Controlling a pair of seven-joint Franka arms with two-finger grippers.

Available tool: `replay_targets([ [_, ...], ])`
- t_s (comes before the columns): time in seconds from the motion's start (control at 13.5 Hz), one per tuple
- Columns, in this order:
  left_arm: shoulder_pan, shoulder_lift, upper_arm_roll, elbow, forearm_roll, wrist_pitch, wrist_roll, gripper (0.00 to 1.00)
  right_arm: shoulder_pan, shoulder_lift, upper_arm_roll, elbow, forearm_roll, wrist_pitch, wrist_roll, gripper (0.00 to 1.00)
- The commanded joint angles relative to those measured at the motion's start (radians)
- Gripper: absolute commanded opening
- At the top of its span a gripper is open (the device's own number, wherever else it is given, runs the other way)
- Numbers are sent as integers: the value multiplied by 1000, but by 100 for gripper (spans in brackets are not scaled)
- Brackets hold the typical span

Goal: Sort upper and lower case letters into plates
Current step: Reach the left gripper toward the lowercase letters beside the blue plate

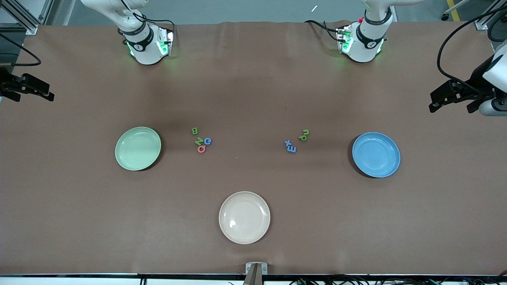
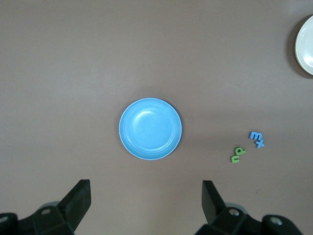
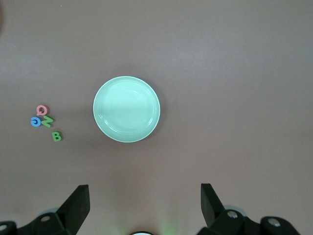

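A pale green plate (image 1: 138, 148) (image 3: 126, 108) lies toward the right arm's end of the table, a sky blue plate (image 1: 376, 154) (image 2: 150, 128) toward the left arm's end. Between them are two small letter clusters. A green B (image 1: 195, 130), green N (image 1: 199, 141), blue G (image 1: 208, 141) and pink Q (image 1: 201, 149) sit beside the green plate. A green u (image 1: 305, 132), green p (image 1: 303, 138), blue x (image 1: 288, 143) and blue m (image 1: 292, 149) sit closer to the blue plate. My left gripper (image 1: 451, 105) (image 2: 146, 198) hangs open high at its end of the table. My right gripper (image 1: 32, 95) (image 3: 145, 200) hangs open likewise. Neither holds anything.
A cream-beige plate (image 1: 244, 217) (image 2: 305, 46) lies midway along the table, nearer the front camera than the other two plates. Brown cloth covers the whole table. The arm bases (image 1: 146, 43) stand along the edge farthest from the camera.
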Motion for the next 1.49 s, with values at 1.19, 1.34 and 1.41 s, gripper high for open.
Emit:
replay_targets([
  [1.19,-81,91,-348,-313,-28,233,-352,100,-1,-53,17,-40,-5,9,-14,100],
  [1.34,-126,98,-348,-442,-27,408,-446,100,-1,-53,17,-38,0,9,-14,100],
  [1.41,-141,115,-348,-485,-27,469,-474,100,-1,-53,17,-38,0,9,-14,100],
])
